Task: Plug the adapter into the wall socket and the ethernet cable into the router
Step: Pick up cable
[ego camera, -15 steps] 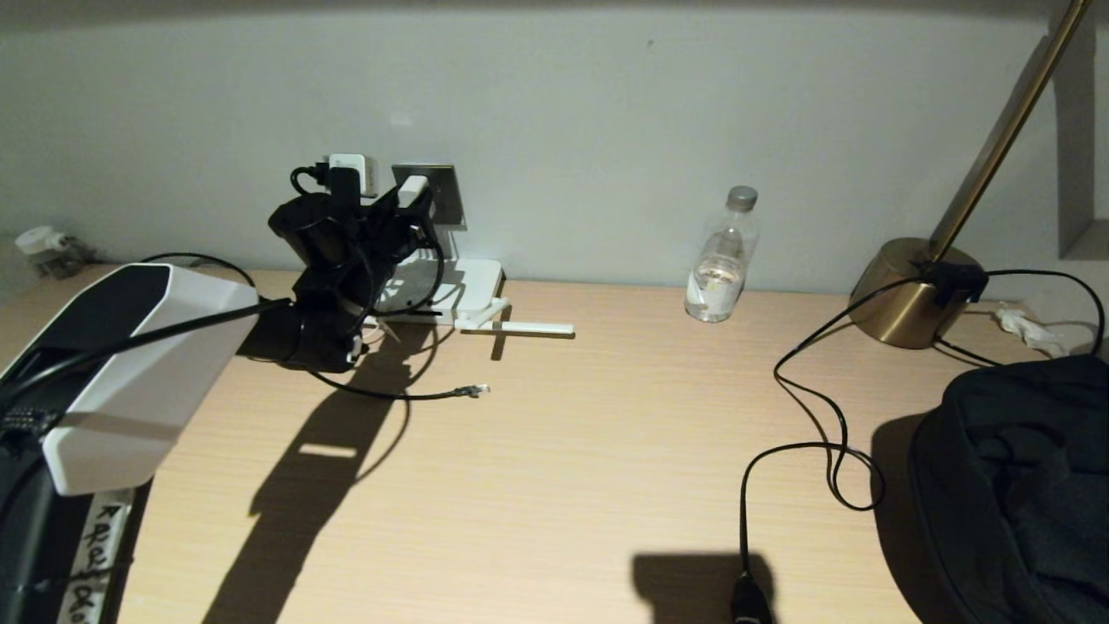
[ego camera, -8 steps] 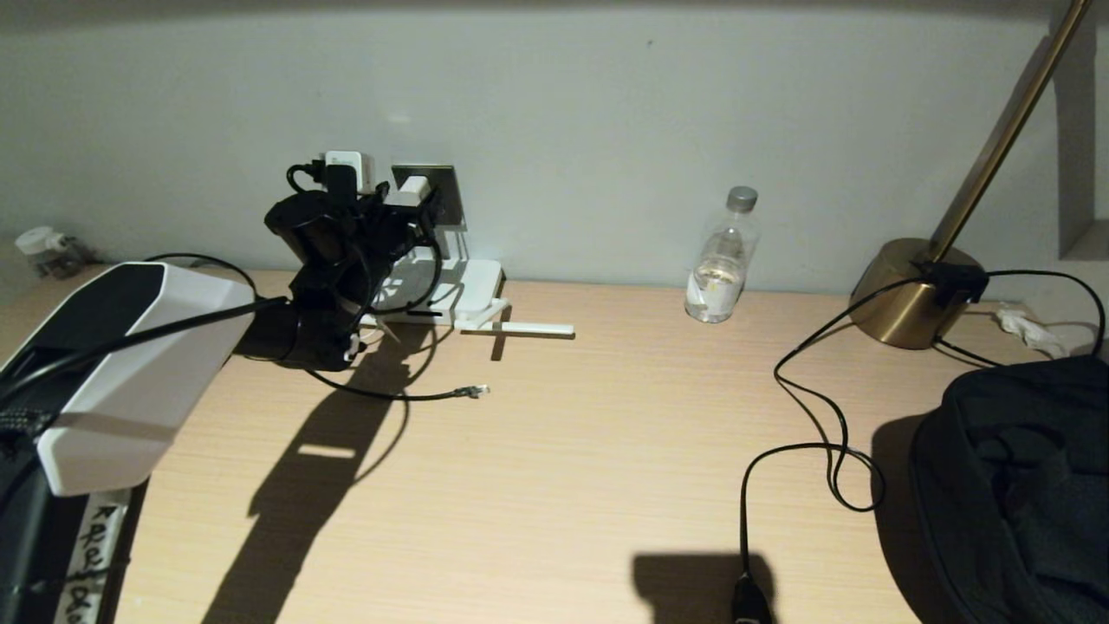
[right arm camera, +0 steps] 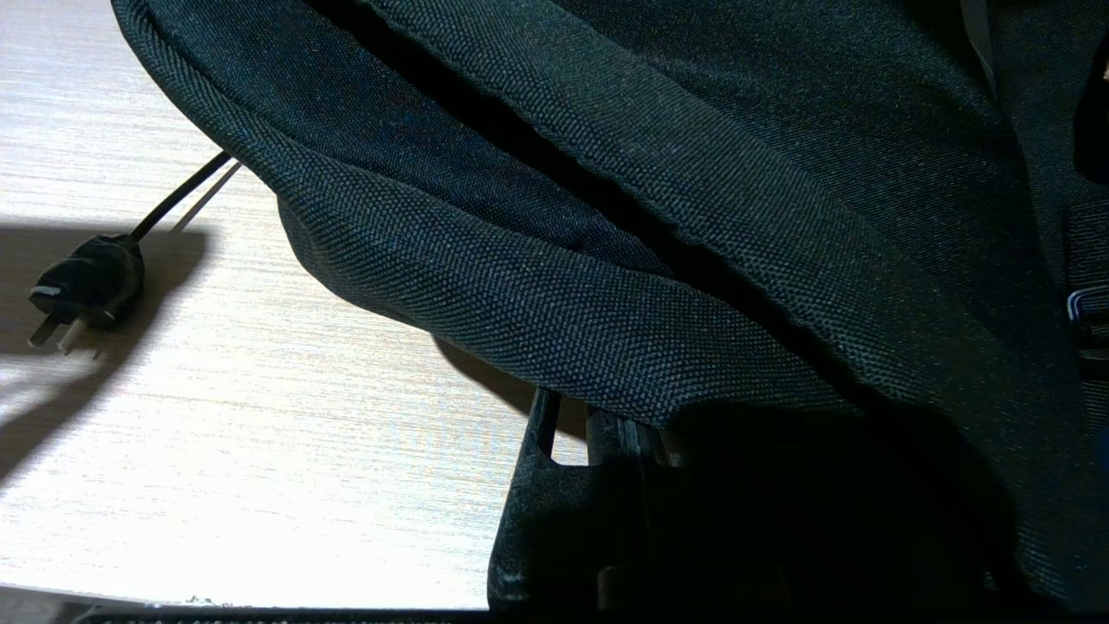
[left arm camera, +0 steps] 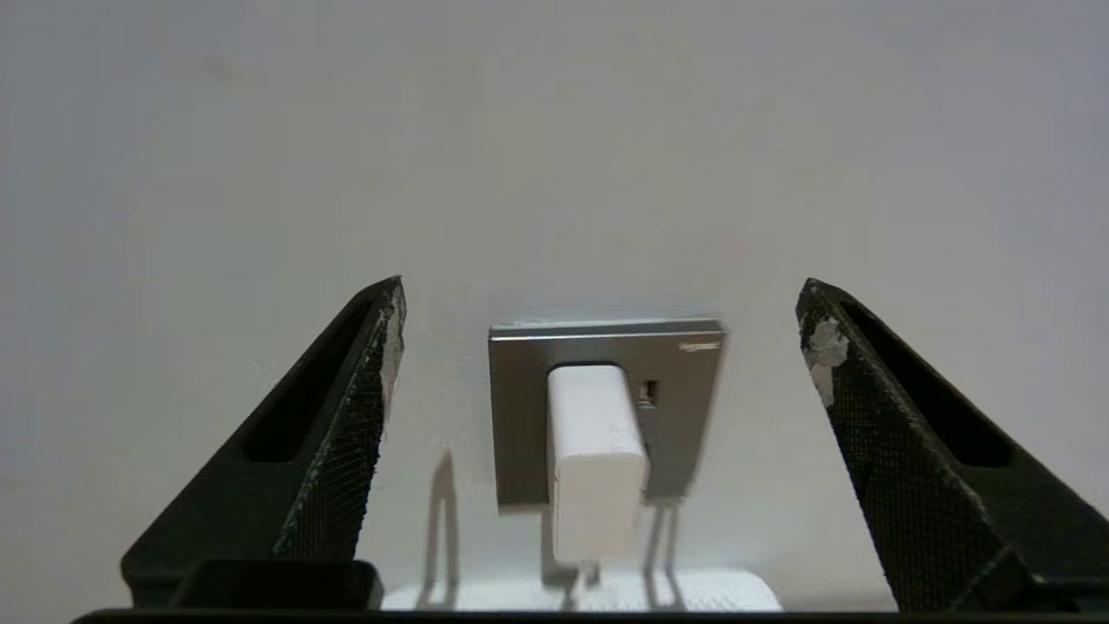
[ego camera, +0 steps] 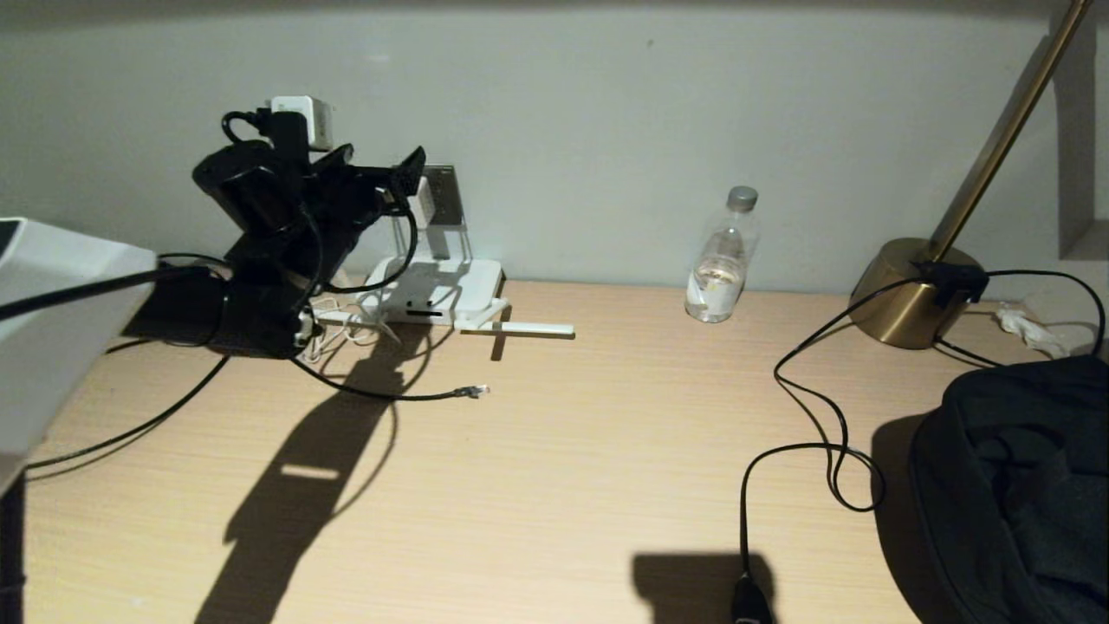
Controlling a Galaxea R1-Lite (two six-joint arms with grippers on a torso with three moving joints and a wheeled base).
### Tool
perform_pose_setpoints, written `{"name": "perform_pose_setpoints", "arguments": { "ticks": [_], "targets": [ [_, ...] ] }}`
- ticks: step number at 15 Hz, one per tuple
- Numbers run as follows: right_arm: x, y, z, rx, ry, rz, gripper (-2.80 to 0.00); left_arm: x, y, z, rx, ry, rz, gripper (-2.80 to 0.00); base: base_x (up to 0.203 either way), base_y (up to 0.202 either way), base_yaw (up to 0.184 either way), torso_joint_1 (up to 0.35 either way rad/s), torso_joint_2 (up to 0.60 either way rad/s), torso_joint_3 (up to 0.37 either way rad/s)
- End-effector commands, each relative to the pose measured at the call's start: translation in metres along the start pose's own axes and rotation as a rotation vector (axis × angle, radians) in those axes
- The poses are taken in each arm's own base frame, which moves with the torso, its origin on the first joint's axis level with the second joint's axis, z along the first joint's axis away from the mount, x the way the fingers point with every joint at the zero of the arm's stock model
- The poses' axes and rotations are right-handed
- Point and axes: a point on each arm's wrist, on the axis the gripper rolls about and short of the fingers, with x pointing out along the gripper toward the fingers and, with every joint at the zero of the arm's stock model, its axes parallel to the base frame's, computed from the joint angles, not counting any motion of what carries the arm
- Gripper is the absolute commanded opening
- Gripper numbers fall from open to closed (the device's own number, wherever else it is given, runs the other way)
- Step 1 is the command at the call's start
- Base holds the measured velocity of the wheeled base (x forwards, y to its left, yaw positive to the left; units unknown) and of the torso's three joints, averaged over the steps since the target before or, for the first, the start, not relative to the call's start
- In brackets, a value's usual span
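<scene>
The left tool [left arm camera: 598, 299] hangs in front of the wall with its fingers [left arm camera: 346, 433] spread wide and nothing between them; open air lies on both sides of the adapter [left arm camera: 596, 459]. The adapter sits plugged into the grey wall socket [left arm camera: 520, 416], its body jutting out from the plate, clear of both fingers. In the head view the left tool [ego camera: 407, 178] is just beside the wall socket [ego camera: 446, 195], above the router [ego camera: 437, 290], which lies on the bench [ego camera: 554, 485] against the wall with one antenna [ego camera: 520, 328] flat along the bench. The ethernet cable [ego camera: 381, 396] trails across the bench, its clip end [ego camera: 474, 391] lying loose, apart from the router's front edge, with bare bench around it. The right tool [right arm camera: 589, 511] sits low at the bench edge, pressed under a dark fabric bag [right arm camera: 693, 217]; its fingers are closed on nothing. A black lamp plug [right arm camera: 82, 286] lies nearby.
</scene>
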Motion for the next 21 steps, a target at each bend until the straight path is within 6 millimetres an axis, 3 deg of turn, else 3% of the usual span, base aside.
{"name": "perform_pose_setpoints", "arguments": {
  "ticks": [1,4,7,10,12,16,19,21],
  "targets": [
    [0.000,0.000,0.000,0.000,0.000,0.000,-2.80,-0.027,0.004,0.060,0.002,-0.063,0.002,0.00,0.000,0.000,0.000,0.000,0.00,0.000],
    [0.000,0.000,0.000,0.000,0.000,0.000,-2.80,-0.083,0.003,0.121,-0.007,0.007,-0.020,0.00,0.000,0.000,0.000,0.000,0.00,0.000],
    [0.000,0.000,0.000,0.000,0.000,0.000,-2.80,-0.138,-0.008,0.166,-0.089,0.112,-0.075,0.00,0.000,0.000,0.000,0.000,0.00,0.000],
    [0.000,0.000,0.000,0.000,0.000,0.000,-2.80,-0.180,-0.027,0.191,-0.199,0.175,-0.142,0.00,0.000,0.000,0.000,0.000,0.00,0.000],
    [0.000,0.000,0.000,0.000,0.000,0.000,-2.80,-0.198,-0.030,0.199,-0.239,0.168,-0.165,0.00,0.000,0.000,0.000,0.000,0.00,0.000],
    [0.000,0.000,0.000,0.000,0.000,0.000,-2.80,-0.223,-0.041,0.171,-0.213,0.284,-0.186,0.00,0.000,0.000,0.000,0.000,0.00,0.000],
    [0.000,0.000,0.000,0.000,0.000,0.000,-2.80,-0.244,-0.044,0.131,0.019,0.465,-0.237,0.00,0.000,0.000,0.000,0.000,0.00,0.000],
    [0.000,0.000,0.000,0.000,0.000,0.000,-2.80,-0.259,-0.051,0.110,0.216,0.582,-0.359,0.00,0.000,0.000,0.000,0.000,0.00,0.000]
  ]
}}
